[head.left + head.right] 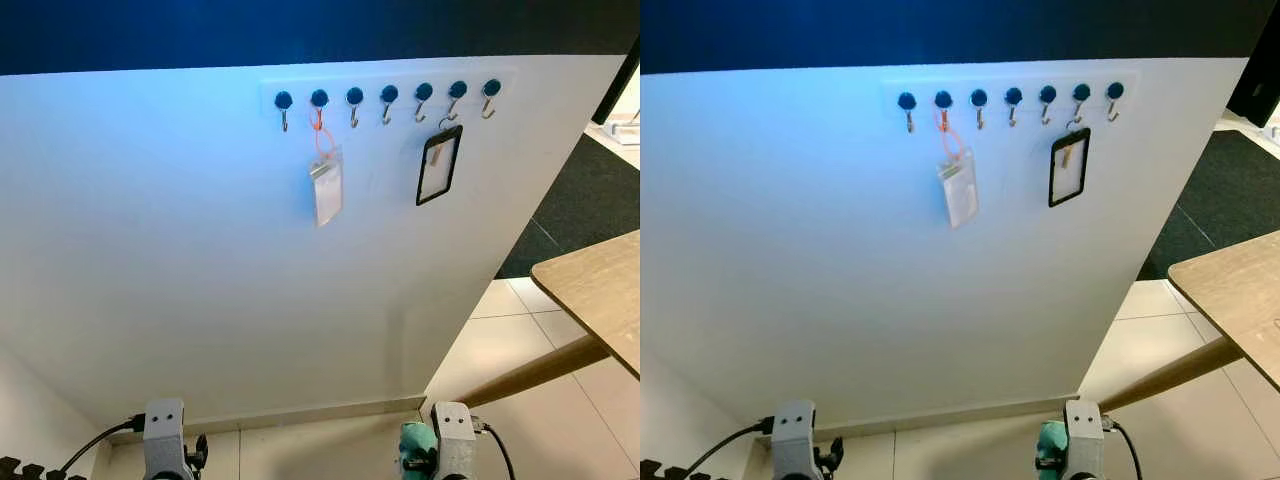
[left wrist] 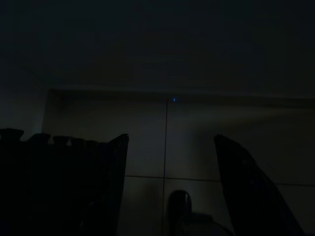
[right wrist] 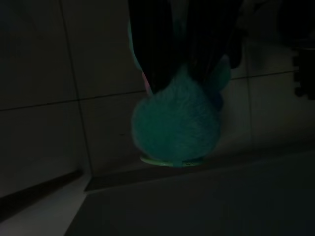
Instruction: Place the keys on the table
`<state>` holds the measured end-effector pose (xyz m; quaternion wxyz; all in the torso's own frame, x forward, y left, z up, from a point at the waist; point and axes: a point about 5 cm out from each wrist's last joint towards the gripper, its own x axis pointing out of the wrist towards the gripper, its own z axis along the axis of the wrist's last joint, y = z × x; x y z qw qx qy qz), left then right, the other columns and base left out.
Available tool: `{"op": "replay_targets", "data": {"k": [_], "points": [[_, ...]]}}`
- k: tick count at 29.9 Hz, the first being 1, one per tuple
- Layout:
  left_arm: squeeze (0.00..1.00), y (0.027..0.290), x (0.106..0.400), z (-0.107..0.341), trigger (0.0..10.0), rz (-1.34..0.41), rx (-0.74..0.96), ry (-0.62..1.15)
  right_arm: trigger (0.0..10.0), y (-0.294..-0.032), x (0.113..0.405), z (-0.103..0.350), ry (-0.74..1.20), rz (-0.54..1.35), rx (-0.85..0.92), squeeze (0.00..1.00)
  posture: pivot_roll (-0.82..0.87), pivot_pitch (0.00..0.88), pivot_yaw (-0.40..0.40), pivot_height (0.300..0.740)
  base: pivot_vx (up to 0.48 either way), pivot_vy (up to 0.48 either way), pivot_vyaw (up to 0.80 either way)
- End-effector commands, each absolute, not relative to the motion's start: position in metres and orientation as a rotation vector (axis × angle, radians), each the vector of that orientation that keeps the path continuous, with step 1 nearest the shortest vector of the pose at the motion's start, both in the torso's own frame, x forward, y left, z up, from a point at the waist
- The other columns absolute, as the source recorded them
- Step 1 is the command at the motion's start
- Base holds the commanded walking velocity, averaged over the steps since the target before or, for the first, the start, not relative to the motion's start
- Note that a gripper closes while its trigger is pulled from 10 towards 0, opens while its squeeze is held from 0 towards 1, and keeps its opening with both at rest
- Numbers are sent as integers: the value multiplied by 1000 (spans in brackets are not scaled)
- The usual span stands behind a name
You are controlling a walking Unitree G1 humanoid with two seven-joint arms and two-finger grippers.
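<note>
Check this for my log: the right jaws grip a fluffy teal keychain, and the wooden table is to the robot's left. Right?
Not quite. The light wooden table stands to the robot's right, as the left eye view shows. The right gripper does hold the fluffy teal keychain.

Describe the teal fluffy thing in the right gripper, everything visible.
The teal fluffy keychain is a round plush ball, furry-looking, with a pale green rim at its far end and a hint of pink at one side. The right gripper has its two black fingers closed on its upper part. It hangs low above the tiled floor, near the white wall's base. No keys can be made out.
</note>
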<state>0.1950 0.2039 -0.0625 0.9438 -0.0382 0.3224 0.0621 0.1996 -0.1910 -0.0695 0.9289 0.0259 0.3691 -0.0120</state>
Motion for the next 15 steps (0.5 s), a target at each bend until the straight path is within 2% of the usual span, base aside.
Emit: {"op": "replay_targets", "data": {"k": [1, 15], "points": [[0, 209, 188, -66, 10000, 138, -64, 679, 10000, -193, 195, -73, 788, -44, 19, 0, 15, 58, 14, 740, 0, 0, 0], [0, 209, 185, -68, 10000, 136, -54, 687, 10000, -197, 189, -76, 817, -55, -14, 0, 14, 61, 15, 740, 0, 0, 0]]}}
